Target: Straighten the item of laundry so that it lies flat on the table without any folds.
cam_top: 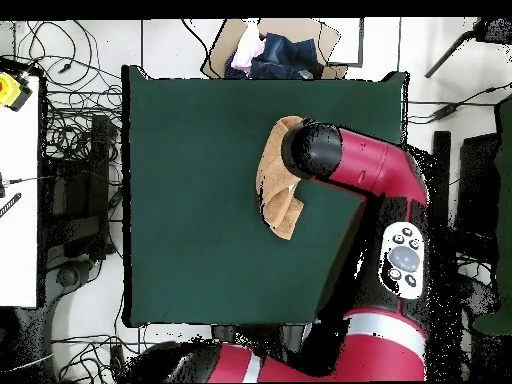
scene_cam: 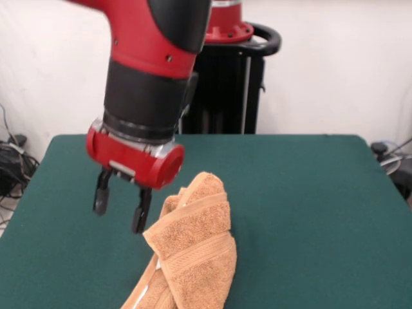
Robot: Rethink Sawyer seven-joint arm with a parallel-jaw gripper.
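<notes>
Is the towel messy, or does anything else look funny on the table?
Yes, the towel is messy. It lies bunched and folded over itself in a long lump near the middle of the green table, with one striped band doubled over on top. The gripper hangs beside it, fingers apart and empty. Nothing looks spilled or broken.

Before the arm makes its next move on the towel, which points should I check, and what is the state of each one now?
1. Claw open and empty: ok, its two fingers are apart with nothing between them.
2. Claw clear of the cloth: ok, in the front view it hangs beside the towel with a gap.
3. Towel flat with no folds: not ok, it is bunched and folded over itself.
4. Towel fully on the table: ok, in the overhead view it lies inside the green top.
5. Room to spread it: ok, bare green surface lies around the towel.
6. A free corner to grasp: cannot tell, the arm hides part of the towel from above.
</notes>
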